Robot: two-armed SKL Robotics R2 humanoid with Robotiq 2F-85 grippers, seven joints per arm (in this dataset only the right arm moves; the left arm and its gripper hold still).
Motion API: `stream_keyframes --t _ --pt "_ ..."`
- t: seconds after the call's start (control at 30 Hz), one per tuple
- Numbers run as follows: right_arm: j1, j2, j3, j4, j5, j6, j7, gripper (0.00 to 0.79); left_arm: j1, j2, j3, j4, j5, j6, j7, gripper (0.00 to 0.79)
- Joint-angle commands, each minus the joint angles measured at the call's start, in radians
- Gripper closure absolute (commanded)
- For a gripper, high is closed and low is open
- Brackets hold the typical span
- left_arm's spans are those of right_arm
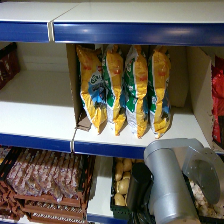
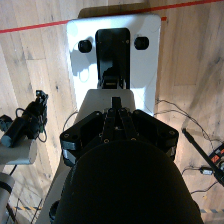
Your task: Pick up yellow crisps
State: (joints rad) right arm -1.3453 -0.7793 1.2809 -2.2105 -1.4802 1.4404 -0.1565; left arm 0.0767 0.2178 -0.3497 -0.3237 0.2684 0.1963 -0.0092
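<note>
Yellow crisps [image 1: 122, 90]: four tall glossy bags stand side by side in an open cardboard box [image 1: 75, 85] on the middle shelf [image 1: 35, 115], yellow-orange with dark green-blue and white patches; all upright, leaning slightly, touching one another.
Progress: nothing is picked yet; by my reading the task is at its start, with reach, grasp and lift all left.
Right arm [image 1: 170, 180]: its grey cylindrical forearm sits low on the right in the head view, its top overlapping the shelf edge just under the rightmost bag.
Right gripper [image 2: 118, 112]: in the wrist view it points down at the wooden floor [image 2: 35, 70] and a white base plate [image 2: 150, 55], its dark fingers drawn together with no visible gap and nothing between them.
Neighbours: dark red packets [image 1: 9, 64] on the far left of the same shelf; more red at the right edge; pale potatoes [image 1: 122, 182] in a crate below; brown wrapped bars [image 1: 45, 182] lower left.
Obstacles: the blue shelf lip [image 1: 107, 148] lies between arm and bags; the box's side walls narrow the approach, and the bags crowd each other, so singling one out looks tight.
</note>
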Motion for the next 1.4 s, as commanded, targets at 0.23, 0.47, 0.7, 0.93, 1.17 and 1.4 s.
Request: stream_keyframes --t 0.23,0.47,0.7,0.93,1.17,1.4 --pt "0.0 -0.014 0.002 0.002 0.016 -0.023 0.008 0.785 0.0 0.0 0.0 0.0 0.0 0.0 0.0 0.785" --pt "-0.029 -0.045 -0.008 0.003 0.025 -0.026 -0.008 0.785 0.0 0.0 0.0 0.0 0.0 0.0 0.0 0.785" --pt "-0.053 -0.059 -0.016 0.003 0.069 -0.027 -0.017 0.784 0.0 0.0 0.0 0.0 0.0 0.0 0.0 0.785" --pt "-0.062 -0.051 -0.021 0.002 0.127 -0.026 -0.024 0.783 0.0 0.0 0.0 0.0 0.0 0.0 0.0 0.785" --pt "-0.074 -0.042 -0.023 0.002 0.185 -0.024 -0.035 0.784 0.0 0.0 0.0 0.0 0.0 0.0 0.0 0.785" --pt "-0.082 -0.032 -0.019 0.002 0.26 -0.019 -0.046 0.785 0.0 0.0 0.0 0.0 0.0 0.0 0.0 0.785"
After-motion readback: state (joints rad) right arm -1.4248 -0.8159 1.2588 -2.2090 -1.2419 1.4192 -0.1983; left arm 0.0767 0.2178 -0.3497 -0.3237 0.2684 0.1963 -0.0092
